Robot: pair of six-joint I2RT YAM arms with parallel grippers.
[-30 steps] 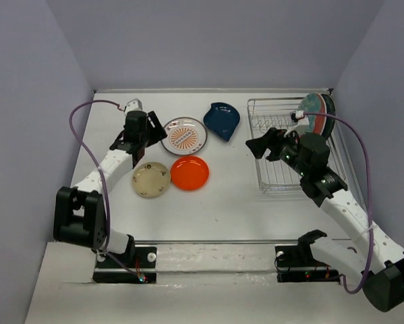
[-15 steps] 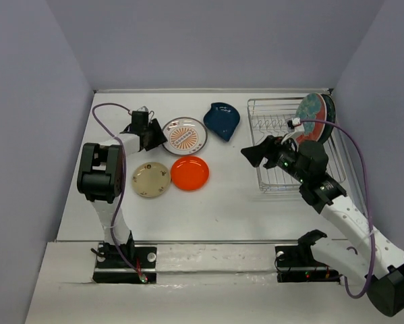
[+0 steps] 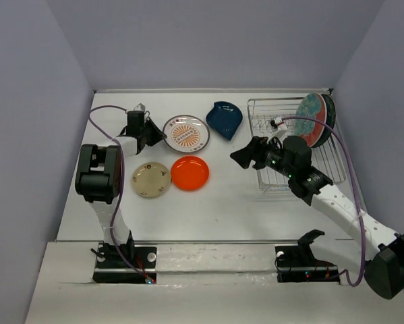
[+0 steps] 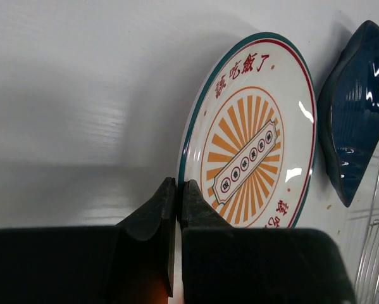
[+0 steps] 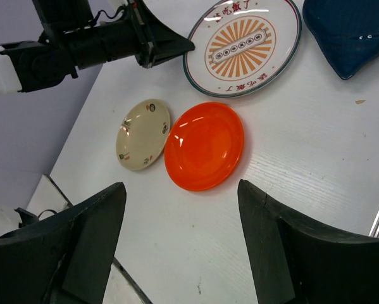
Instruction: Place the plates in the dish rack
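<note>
- You can only see a dark sliver of the dark teal plate. It stands on edge behind the large teal-and-red plate, and both lean to the right at the far right corner of the dish rack.
- Your right arm covers part of the near half of the rack from above. In the right wrist view, the rack shows only as a wire at the frame edge.
- The dark blue dish is cut off by the frame in the right wrist view. From above it lies whole on the table, between the sunburst plate and the rack.
- The sunburst plate carries red Chinese characters along its rim in two places, and a row of small round marks in a central band. You won't be able to read either with any certainty.
- That central band runs diagonally in the left wrist view, and the blue dish's long axis runs top to bottom there. From above, the rack's long axis runs near to far.
- Your left pincer is narrowed to a slit on the sunburst plate's left rim, and the rim meets the fingertips.
- Your right pincer is spread wide and carries nothing. It hangs over the table just left of the rack.
- The small cream plate and the plain orange plate lie flat, side by side, nearer to you than the sunburst plate.
</note>
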